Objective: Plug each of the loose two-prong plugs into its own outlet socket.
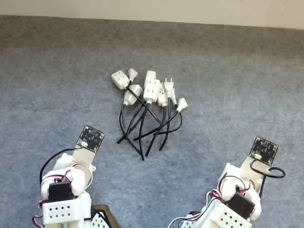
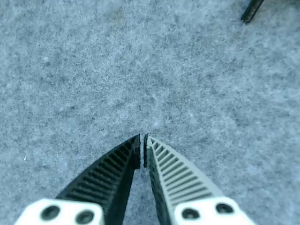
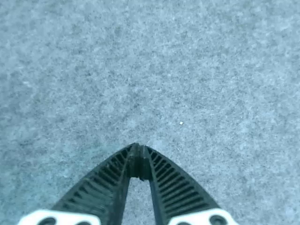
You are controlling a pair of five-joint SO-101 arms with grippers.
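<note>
Plugs (image 1: 181, 105) lie well ahead of both jaws. Left jaws and right jaws each press together over grey fabric (image 1: 228, 95). Beyond the left jaws a black cord (image 2: 252, 10) is cut off; farther, sockets (image 1: 152, 88) tangle with plugs, seating unclear.

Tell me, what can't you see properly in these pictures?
1. High view: the plugs and sockets lie small and heaped together, so it is unclear whether any plug is already pushed in.
2. High view: the black cables cross over each other, hiding which cable joins which plug.
3. Left wrist view: a black cable end is cut off by the picture's edge.
</note>
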